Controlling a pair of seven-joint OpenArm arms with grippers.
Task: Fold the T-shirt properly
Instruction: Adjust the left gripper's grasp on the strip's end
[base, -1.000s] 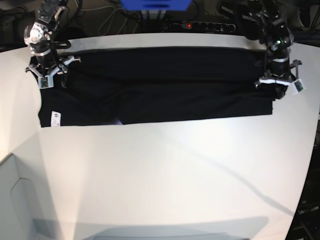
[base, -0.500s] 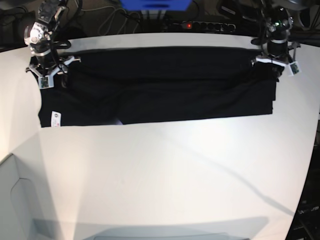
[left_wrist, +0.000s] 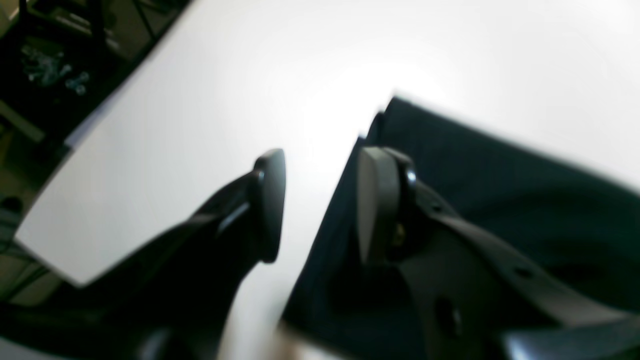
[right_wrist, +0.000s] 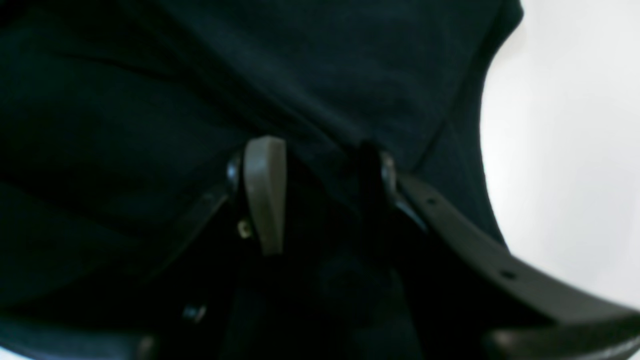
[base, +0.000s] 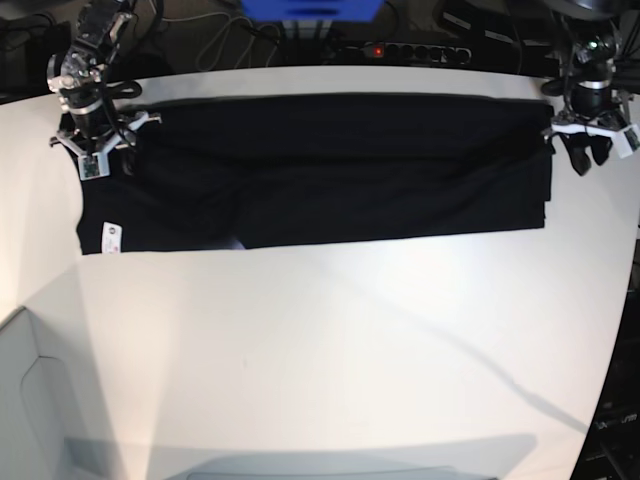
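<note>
Nearest you, the white counter (base: 330, 360) is bare and brightly lit, with soft shadows running across it. Beyond that bare stretch lies the T-shirt (base: 320, 170), a long black band folded lengthwise and stretched flat across the far part of the counter, its near edge straight and its far edge close to the counter's back rim. A small white label (base: 110, 236) shows at the shirt's near corner on the base view's left.

Your left tool (base: 590, 150) sits at the shirt's end on the base view's right, just off the cloth's edge. In the left wrist view its two fingers (left_wrist: 270, 200) stand apart with bright counter showing between them; one finger hangs over the counter, the other over the shirt's edge, and nothing is pinched, so it is released.

Your right tool (base: 95, 145) is at the opposite end, over the shirt's far corner. In the right wrist view its pale finger (right_wrist: 265, 192) and the dark one beside it are spread with black cloth filling the gap behind them; you cannot tell from these frames whether fabric is actually gripped.

Behind the counter, a power strip (base: 400, 50) with a red light lies among cables.
</note>
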